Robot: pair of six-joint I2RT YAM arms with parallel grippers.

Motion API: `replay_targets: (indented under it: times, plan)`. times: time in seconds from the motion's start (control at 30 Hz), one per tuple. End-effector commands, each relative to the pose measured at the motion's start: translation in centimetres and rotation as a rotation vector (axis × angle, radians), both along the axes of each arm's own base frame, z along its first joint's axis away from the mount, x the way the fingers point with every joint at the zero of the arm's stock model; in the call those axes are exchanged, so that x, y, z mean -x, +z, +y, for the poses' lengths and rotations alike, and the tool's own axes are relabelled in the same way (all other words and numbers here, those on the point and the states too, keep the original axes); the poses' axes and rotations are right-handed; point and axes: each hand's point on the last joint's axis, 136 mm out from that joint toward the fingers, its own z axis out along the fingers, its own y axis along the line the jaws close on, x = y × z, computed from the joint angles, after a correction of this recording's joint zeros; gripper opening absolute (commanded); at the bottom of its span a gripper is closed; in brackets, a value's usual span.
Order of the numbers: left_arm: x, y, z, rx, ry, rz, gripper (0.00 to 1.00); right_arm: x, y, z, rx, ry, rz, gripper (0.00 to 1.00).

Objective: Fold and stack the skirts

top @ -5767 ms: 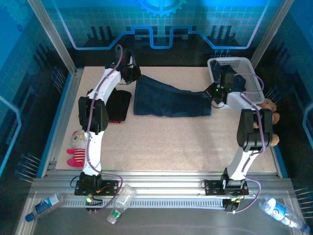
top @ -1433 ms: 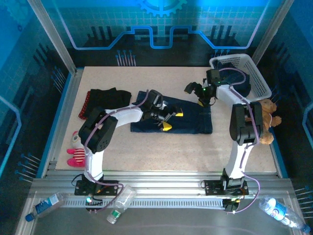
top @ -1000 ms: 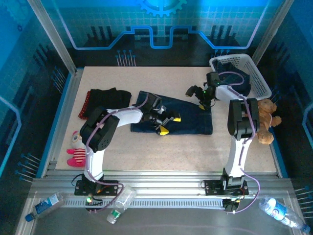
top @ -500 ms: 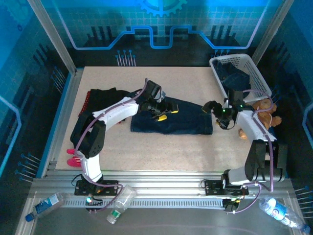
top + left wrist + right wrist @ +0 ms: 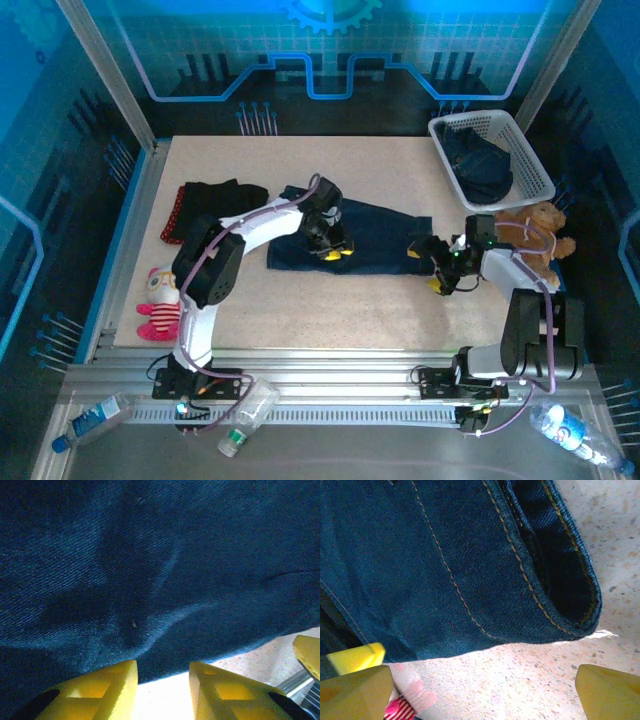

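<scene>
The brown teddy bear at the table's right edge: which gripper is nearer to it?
Right. The right gripper sits at the dark blue denim skirt's right end, a little left of the brown teddy bear; the left gripper is farther left, at the skirt's near edge.

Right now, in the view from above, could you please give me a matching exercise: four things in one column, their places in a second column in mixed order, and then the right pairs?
Things:
1. denim skirt
2. white basket
3. teddy bear
4. plush doll

Places:
A. near left edge of the table
B. far right corner
C. middle of the table
D. right edge, on the near side of the basket

Pairs: 1-C, 2-B, 3-D, 4-A
</scene>
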Motion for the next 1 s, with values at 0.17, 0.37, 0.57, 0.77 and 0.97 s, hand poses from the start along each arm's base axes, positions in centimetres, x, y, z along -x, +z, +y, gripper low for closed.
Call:
replay_targets:
  times: [0.17, 0.37, 0.57, 0.77, 0.97]
  plan:
    - [1.5, -1.0, -1.7, 0.037, -0.047, 0.085, 0.35, -1.3, -1.6, -0.8, 0.002, -0.113, -0.022, 0.86]
    - [1.9, -1.6, -1.7, 0.036, -0.051, 0.102, 0.35, -1.7, -2.5, -1.5, 0.032, -0.159, -0.032, 0.81]
    - [2.2, -2.0, -1.9, 0.046, -0.052, 0.128, 0.35, -2.8, -2.7, -1.8, 0.040, -0.188, -0.076, 0.70]
    - [2.4, -0.8, -2.2, 0.071, -0.065, 0.124, 0.33, -3.1, -1.5, -1.9, 0.063, -0.196, -0.157, 0.38]
    - [3.0, -1.4, -2.9, 0.131, -0.067, 0.161, 0.22, -3.0, 0.1, -2.3, 0.128, -0.165, -0.238, 0.00]
